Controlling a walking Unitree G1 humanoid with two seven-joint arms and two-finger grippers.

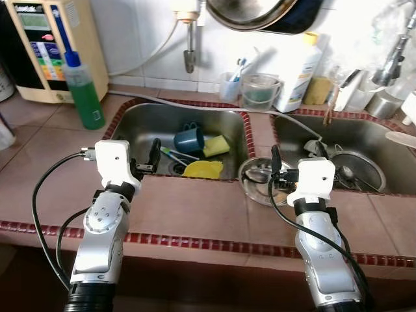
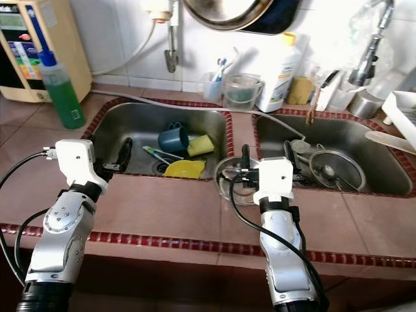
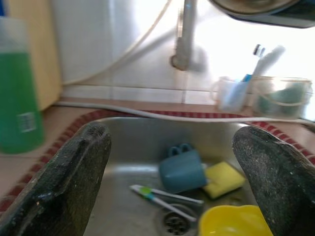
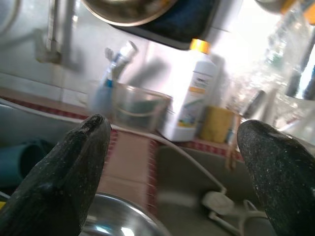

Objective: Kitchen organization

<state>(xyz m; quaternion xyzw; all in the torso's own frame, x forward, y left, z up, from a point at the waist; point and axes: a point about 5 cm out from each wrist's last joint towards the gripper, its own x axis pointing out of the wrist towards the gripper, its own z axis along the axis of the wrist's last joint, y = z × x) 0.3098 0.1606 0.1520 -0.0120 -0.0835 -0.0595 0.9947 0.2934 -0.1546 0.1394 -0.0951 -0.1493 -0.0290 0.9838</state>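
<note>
- green bottle point(image 1: 83, 91) stands upright on the tiled counter point(image 1: 188, 208) at far left, beside a cream appliance point(image 1: 49, 45) against the wall; well apart from both arms.
- left gripper point(image 1: 144, 158) is held over the near edge of the left sink point(image 1: 140, 120), fingers spread wide, holding nothing. left wrist view looks forward across that basin between the two pads.
- in the left sink: a blue cup point(image 1: 188, 138) lying on its side, a yellow sponge point(image 1: 216, 145) touching it, a toothbrush point(image 3: 165, 195) lying near the drain, and a yellow bowl-like piece point(image 1: 203, 169) at the near wall. nothing gripped yet.
- a steel bowl point(image 1: 257, 179) sits on the counter strip between the two basins, just at the near edge.
- right gripper point(image 1: 289, 162) hovers above that steel bowl and the near edge of the right sink point(image 1: 364, 130), fingers also wide apart and empty.
- right sink holds a round metal lid or strainer point(image 1: 354, 170) and smaller metal bits, too cluttered to name.
- back ledge: a clear cup point(image 1: 260, 91), a white bottle with yellow cap point(image 1: 300, 68); pans hang above.
- judgement: step in hand looks like the approach, both arms poised before a first pick; sorting barely begun.
- next move likely calls for the left gripper to reach forward and down into the basin, line its pads across the blue cup or the yellow piece, then close. the cup on its side may roll, and the sponge crowds one flank.
</note>
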